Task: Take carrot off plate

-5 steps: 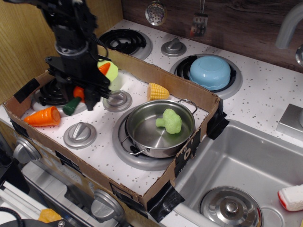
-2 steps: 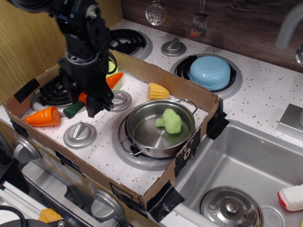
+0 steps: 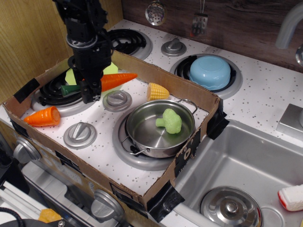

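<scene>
The long orange carrot (image 3: 119, 79) with its dark green stem end (image 3: 69, 89) lies level across my gripper (image 3: 89, 90), which is shut on its middle. The carrot hangs just above the left burner (image 3: 53, 96), its tip pointing right. The lime yellow-green plate (image 3: 111, 69) sits behind the gripper at the back left of the box, mostly hidden by the arm; a sliver shows on the left side too. The carrot looks lifted off the plate, in front of it.
A short stubby orange carrot piece (image 3: 42, 116) lies front left. A corn piece (image 3: 157, 91) lies near the steel pan (image 3: 142, 135), which holds a green broccoli (image 3: 169, 120). A light blue bowl (image 3: 209, 72) sits on the back burner. A cardboard wall (image 3: 156, 75) rings the stove; the sink (image 3: 246, 165) is right.
The gripper has risen and moved back and slightly left with the carrot. The carrot swung from a steep tilt to level, its tip now pointing right.
</scene>
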`<state>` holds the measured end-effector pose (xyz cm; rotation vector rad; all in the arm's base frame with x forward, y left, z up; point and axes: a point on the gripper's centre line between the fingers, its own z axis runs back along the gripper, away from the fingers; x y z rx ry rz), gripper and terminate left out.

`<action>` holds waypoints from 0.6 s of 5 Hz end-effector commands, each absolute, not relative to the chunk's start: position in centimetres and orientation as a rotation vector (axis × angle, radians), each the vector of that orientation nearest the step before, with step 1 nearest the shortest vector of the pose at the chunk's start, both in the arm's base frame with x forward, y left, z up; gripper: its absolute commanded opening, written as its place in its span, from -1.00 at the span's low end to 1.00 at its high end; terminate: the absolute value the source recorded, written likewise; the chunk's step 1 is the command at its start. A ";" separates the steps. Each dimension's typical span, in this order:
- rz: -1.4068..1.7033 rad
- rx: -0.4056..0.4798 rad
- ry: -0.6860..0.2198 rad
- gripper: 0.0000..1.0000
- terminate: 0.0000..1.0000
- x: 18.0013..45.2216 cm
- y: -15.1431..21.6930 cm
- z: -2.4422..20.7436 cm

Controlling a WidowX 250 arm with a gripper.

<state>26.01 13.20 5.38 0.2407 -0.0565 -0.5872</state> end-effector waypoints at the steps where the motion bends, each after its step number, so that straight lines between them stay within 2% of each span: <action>1: -0.693 0.182 -0.087 -1.00 -1.00 26.0 13.0 4.2; 3: -0.796 0.124 -0.086 -1.00 -1.00 25.9 13.0 1.6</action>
